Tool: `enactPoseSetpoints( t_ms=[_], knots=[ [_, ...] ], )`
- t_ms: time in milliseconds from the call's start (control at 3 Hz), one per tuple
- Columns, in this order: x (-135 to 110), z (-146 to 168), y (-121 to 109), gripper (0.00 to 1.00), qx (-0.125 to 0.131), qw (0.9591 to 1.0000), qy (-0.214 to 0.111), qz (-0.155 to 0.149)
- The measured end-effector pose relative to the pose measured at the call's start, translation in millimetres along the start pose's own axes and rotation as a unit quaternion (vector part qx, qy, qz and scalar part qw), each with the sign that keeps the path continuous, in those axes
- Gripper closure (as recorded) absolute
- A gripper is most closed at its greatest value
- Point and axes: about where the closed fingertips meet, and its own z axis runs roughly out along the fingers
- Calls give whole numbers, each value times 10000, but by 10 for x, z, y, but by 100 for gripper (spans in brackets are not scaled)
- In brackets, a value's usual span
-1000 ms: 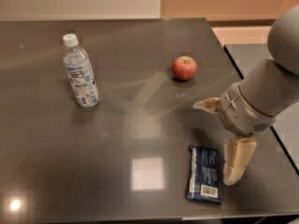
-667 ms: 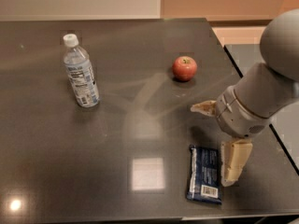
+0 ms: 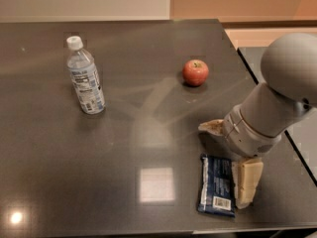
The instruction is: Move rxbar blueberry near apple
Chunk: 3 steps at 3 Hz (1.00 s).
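Observation:
The rxbar blueberry [image 3: 216, 185] lies flat near the front right edge of the dark table [image 3: 138, 108], its white barcode patch toward the front. The red apple [image 3: 195, 72] sits further back, well apart from the bar. My gripper [image 3: 229, 158] hangs over the bar's right side, open. One beige finger [image 3: 246, 182] lies along the bar's right edge and the other [image 3: 212, 127] points left just behind the bar's far end. The bar is not held.
A clear water bottle [image 3: 85, 77] with a white cap stands upright at the left. The table's right edge runs close beside my arm [image 3: 277, 103], with a second dark surface beyond it. The front edge is just below the bar.
My arm and gripper have shifted slightly to the left, toward the bar. The bar, apple and bottle have not moved.

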Motion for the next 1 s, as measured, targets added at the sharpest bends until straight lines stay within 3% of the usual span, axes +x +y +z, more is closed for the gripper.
enactPoseSetpoints(
  t_ms=[333, 1000],
  knots=[
    [-15, 31, 82, 17, -19, 9999, -3, -115],
    [-48, -69, 78, 64, -16, 9999, -4, -124]
  ],
)
